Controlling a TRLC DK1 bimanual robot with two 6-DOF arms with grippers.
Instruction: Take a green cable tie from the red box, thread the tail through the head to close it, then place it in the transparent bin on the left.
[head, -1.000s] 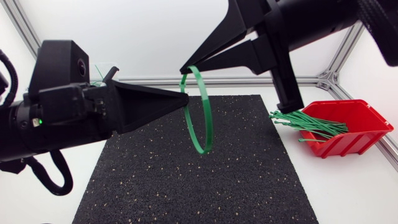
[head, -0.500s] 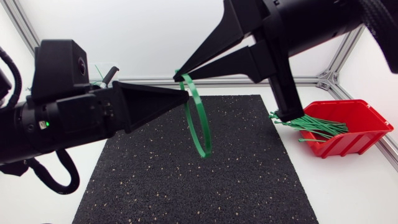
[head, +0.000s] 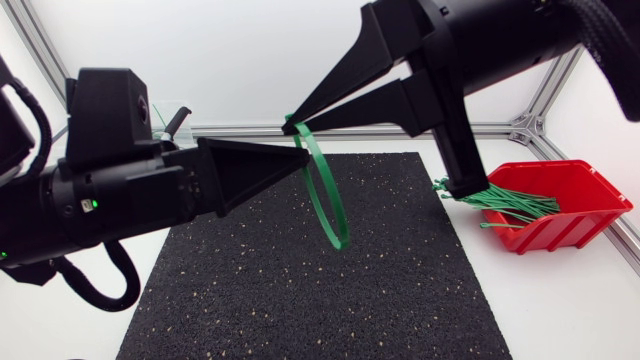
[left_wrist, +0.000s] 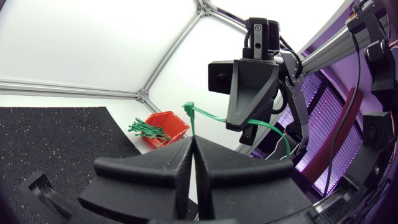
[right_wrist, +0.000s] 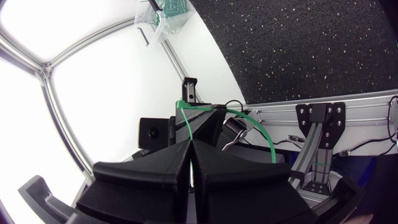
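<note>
- Over the last second my left claw (head: 305, 160) has pushed a little further in over the black mat (head: 250, 290). The bottom of the loop has swung slightly toward the mat's right side.
- The left claw is pinched tight on the green cable tie (head: 342, 240); its wrist view shows the strap rising from between the closed fingers.
- The right claw (head: 290, 122) is clamped on the same tie at the top of the loop, close to the left claw. I judge the paired grips steady the head while the tail draws through.
- The tie hangs as a ring above the mat's far half, clear of it.
- I cannot tell whether the tail is fully locked.
- The red box (head: 585, 195) sits on the tabletop off the mat's right edge.
- The transparent bin (right_wrist: 166, 14) waits beyond the mat's far-left corner.
</note>
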